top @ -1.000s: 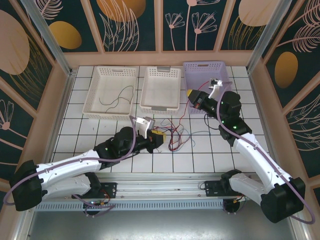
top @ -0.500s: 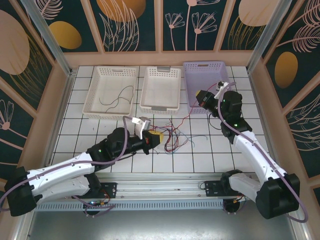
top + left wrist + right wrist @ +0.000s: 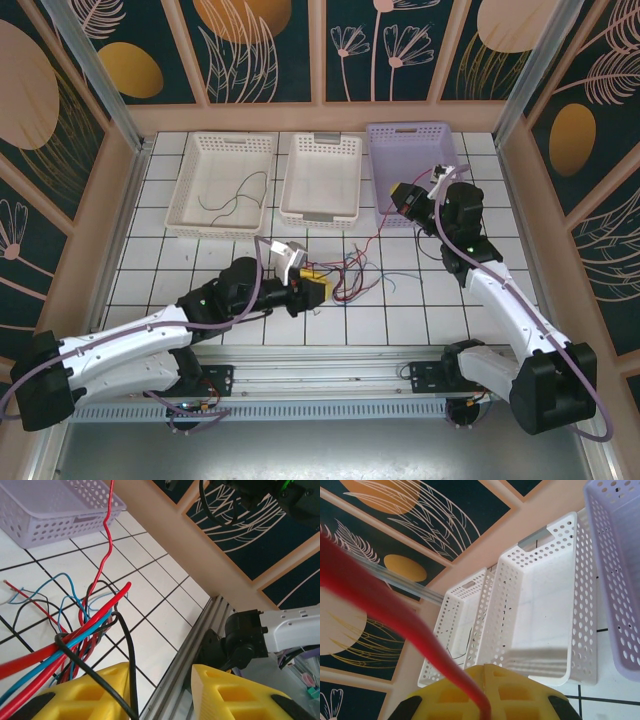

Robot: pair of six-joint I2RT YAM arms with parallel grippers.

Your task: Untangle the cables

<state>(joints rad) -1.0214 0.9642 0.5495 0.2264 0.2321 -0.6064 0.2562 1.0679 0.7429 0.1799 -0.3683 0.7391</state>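
Evidently, red cable (image 3: 380,600) pinched in right end effector (image 3: 483,676), jaws closed

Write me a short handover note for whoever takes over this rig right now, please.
Left claw open at the tangle of thin red, blue and black cables, some draped over one yellow finger.
Right claw shut on a thin red cable leading up from the tangle.
Done: one black cable lies in the left white perforated basket.
Left: separate the rest.
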